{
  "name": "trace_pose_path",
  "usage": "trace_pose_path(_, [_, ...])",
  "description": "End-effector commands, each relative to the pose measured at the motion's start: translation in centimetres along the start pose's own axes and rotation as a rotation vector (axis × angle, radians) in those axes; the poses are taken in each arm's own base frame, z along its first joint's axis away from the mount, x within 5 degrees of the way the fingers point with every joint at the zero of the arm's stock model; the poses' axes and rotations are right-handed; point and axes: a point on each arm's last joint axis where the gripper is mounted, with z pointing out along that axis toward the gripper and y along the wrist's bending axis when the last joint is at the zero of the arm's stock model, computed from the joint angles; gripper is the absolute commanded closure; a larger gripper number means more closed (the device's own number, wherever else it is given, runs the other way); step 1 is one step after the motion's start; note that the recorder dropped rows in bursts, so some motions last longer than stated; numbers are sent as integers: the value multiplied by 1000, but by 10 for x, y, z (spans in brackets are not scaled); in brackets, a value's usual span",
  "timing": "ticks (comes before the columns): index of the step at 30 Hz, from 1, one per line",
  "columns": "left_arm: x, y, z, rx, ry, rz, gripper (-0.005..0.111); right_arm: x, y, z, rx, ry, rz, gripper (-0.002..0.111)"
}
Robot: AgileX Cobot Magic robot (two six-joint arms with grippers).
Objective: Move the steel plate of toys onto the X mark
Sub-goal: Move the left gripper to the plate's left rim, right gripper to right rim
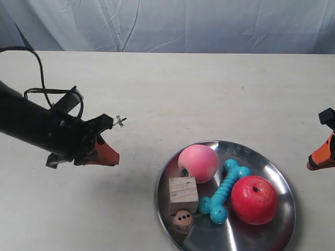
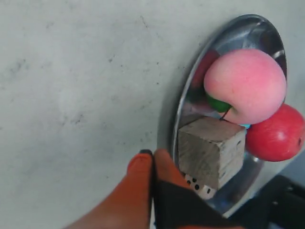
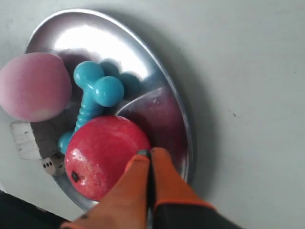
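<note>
So your round shiny steel plate (image 1: 257, 160) is sitting on the pale worktop (image 1: 172, 89), and the job's nowhere near done. The tiny dark grey X mark (image 1: 120, 122) is well apart from it, up by the arm at the exterior view's left.

The pink peach (image 1: 198, 163), teal bone (image 1: 224, 191), red apple (image 1: 254, 200), plain wooden cube (image 1: 183, 195) and small wooden die (image 1: 182, 221) all lie loose in the dish. Tbh you'll want to keep it level or just slide it flat.

The left arm's orange fingers (image 2: 138, 176) are pressed together with nothing in them, aimed at the rim on the cube side. The right arm's orange fingers (image 3: 167, 179) are together and empty too, aimed at the apple side.

My read is that there's one arm on each flank because that's how you'd bracket a wide dish. You'd need to spread them before pinching the rim.
</note>
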Motion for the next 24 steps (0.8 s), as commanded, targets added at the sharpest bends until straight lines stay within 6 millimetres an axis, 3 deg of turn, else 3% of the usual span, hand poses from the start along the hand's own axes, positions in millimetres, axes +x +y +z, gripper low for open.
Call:
trace_pose_path(1, [-3,15,7,280,-7,-137,107,-3,0,-1,15,-20,-37,108])
trace_pose_path(5, [1,26,22,334,52,-191,107,-2,-1,0,23,-17,-40,101])
trace_pose_path(12, [14,27,48,316,145,-71,107,13,-11,21,76,-10,-10,65])
trace_pose_path(15, [20,26,58,284,170,-56,107,16,-13,24,87,-11,0,64])
trace_pose_path(19, [25,23,66,258,185,-2,94,16,-13,24,87,-11,4,64])
trace_pose_path(24, [25,24,71,210,160,17,68,16,-14,24,88,-13,4,64])
